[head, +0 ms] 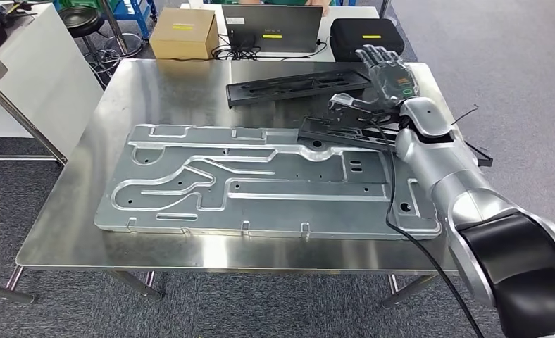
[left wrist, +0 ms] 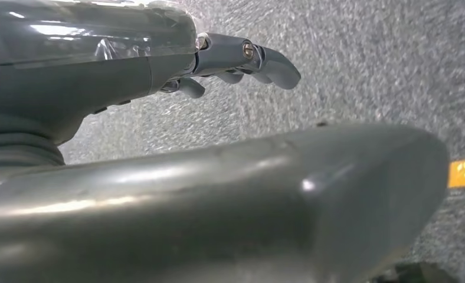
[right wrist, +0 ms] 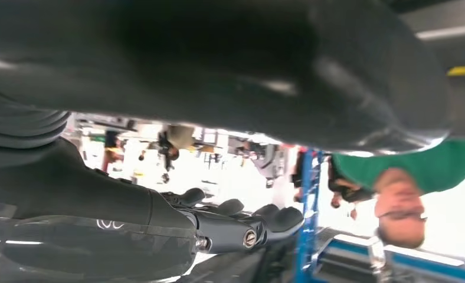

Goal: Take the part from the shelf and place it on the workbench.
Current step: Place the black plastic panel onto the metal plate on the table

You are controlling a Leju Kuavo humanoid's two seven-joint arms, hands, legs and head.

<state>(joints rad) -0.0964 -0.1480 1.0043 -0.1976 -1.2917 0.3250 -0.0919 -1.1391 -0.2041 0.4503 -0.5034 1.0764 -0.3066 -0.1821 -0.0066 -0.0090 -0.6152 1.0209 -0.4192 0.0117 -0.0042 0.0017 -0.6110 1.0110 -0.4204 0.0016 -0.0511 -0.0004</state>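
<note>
Long black plastic part (head: pixel 297 86): flat on steel worktop (head: pixel 155 91), far right corner, second black strip (head: pixel 345 134) beside it. Right hand (head: pixel 387 70): fingers spread, empty, above part. Left hand (left wrist: pixel 236 59): hanging, fingers loosely extended, empty. Step judged: placement done; next, withdraw right arm.

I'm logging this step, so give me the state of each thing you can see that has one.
right hand: open, fingers spread, raised above the black parts.
left hand: open, holding nothing, hanging over the floor.
large metal plate: lying flat on the workbench.
black parts: lying on the workbench.
laptop: lid open.
black case: closed.
</note>
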